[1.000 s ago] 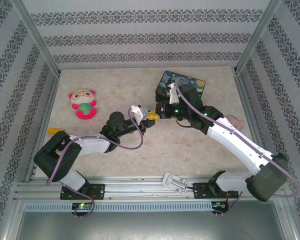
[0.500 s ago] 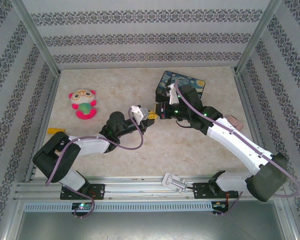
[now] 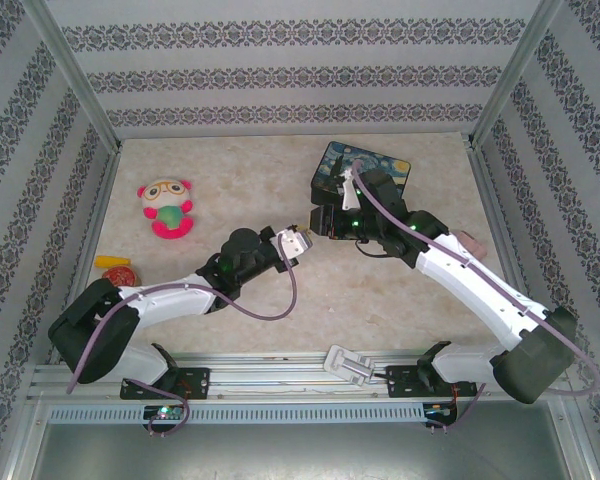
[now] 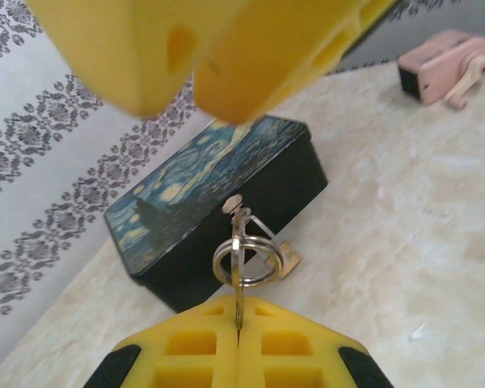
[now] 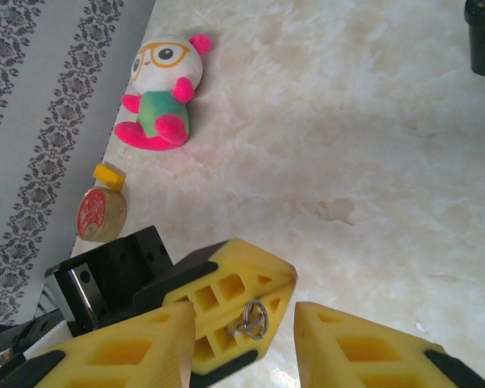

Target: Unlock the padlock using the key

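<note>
Step in hand: pass the key from the left claw to the right claw.

- Left claw is clamped on the key. The key stands upright out of the fingertips with the key ring looped round it. Which end protrudes: cannot tell.
- Right claw sits just at 2 o'clock of the left one, near the centre of the tabletop. Its jaws are partly open and hold nothing.
- Padlock: probably the small tan piece at the foot of the tin box, just behind the ring. It is too small to be sure.

Judgement: the ring could foul the keyway, so the key needs a clean end-on line. The right claw should grip the key before the left one lets go. Turn slowly, since a thin key may slip.
</note>
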